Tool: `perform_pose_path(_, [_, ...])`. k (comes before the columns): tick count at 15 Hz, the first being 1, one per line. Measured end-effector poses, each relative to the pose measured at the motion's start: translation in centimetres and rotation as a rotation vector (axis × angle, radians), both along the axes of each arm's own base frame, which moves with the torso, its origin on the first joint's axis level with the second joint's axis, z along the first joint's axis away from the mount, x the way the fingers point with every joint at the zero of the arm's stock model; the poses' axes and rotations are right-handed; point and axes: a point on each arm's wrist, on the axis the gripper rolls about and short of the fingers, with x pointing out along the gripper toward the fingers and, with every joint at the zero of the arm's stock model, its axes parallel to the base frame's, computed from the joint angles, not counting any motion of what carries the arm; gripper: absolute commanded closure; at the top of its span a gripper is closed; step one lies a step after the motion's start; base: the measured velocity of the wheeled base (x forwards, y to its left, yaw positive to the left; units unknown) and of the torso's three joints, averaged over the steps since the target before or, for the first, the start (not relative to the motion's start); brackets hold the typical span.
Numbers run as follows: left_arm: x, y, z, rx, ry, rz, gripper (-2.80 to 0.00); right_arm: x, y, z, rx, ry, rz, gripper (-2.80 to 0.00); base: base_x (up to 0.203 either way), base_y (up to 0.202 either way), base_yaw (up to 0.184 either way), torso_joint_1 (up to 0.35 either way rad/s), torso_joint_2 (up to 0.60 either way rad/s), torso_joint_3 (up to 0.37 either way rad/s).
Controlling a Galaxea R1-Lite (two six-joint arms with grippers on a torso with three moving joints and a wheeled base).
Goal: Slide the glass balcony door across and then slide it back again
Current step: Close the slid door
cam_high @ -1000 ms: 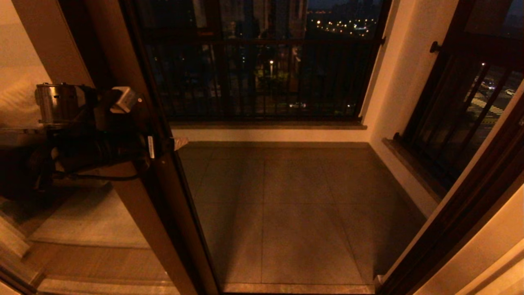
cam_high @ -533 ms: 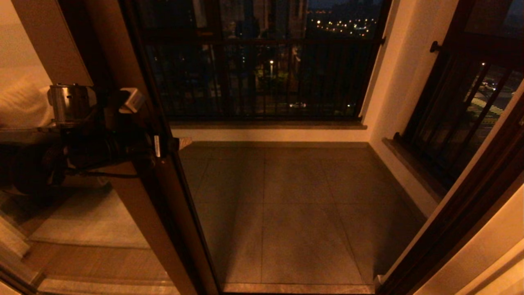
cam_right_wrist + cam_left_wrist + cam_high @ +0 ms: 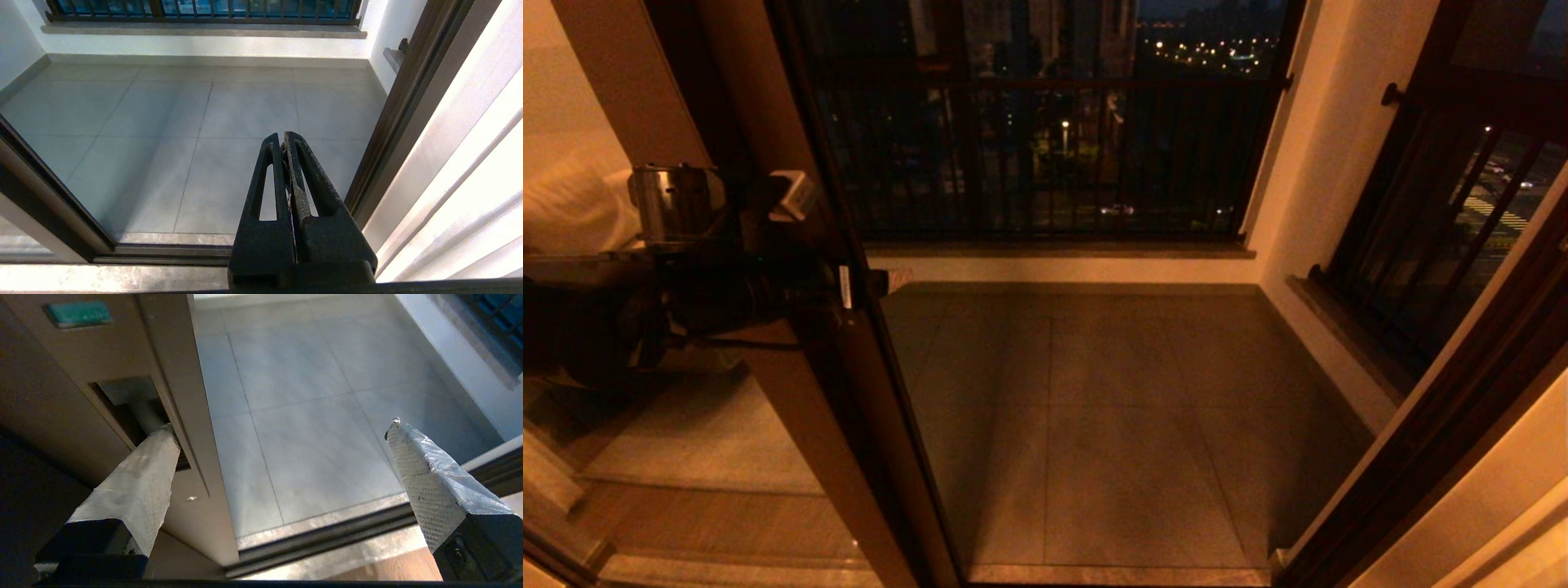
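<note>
Glass balcony door [image 3: 792,392] is standing at the left side of the opening in the head view, its dark reddish-brown stile running diagonally from the upper left down toward the threshold, with the tiled balcony floor [image 3: 1111,425] lying bare to its right. Left gripper [image 3: 862,286] is reaching in from the left at about mid-height of that stile, with its fingers spread wide and straddling the door's edge: one taped finger [image 3: 143,486] is sitting with its tip inside the recessed handle slot [image 3: 126,404] on the stile's face, while the other taped finger [image 3: 425,473] is hanging well apart on the far side, over the open floor and clear of the frame. In the head view only the pale tip of that outer finger is poking out past the stile's right edge. A small green label [image 3: 77,313] is showing on the stile beyond the slot. The bottom track [image 3: 327,535] is running across beneath the gripper in the left wrist view, with the door's lower corner meeting it. Right gripper [image 3: 284,141] is hanging parked near the right side of the opening, its black fingers pressed together and holding nothing, pointing over the floor beside the dark door jamb [image 3: 408,106]. Black-barred railing windows [image 3: 1045,139] are closing the balcony at the back and along the right wall.
</note>
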Motion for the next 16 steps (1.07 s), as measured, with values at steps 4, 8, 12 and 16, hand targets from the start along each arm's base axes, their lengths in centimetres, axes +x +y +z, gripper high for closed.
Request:
perform_pose_path(4, [0.0,-0.7,-0.1,-0.001,-0.012,-0.016,-2.80,0.0,0.0,0.0,0.000,-0.001,0.000,0.00,0.000,0.000,0.000,0.000,0.00,0.000])
perform_pose_path(8, [-0.1,-1.1,-0.2,0.000,-0.011,-0.028,-2.80,0.0,0.0,0.0,0.000,-0.001,0.000,0.00,0.000,0.000,0.000,0.000,0.00,0.000])
perform_pose_path(12, [-0.3,-1.4,-0.3,0.000,-0.010,-0.038,-2.80,0.0,0.0,0.0,0.000,-0.001,0.000,0.00,0.000,0.000,0.000,0.000,0.00,0.000])
perform_pose_path(16, [-0.6,-1.9,-0.3,0.000,-0.009,-0.056,-2.80,0.0,0.0,0.0,0.000,0.000,0.000,0.00,0.000,0.000,0.000,0.000,0.00,0.000])
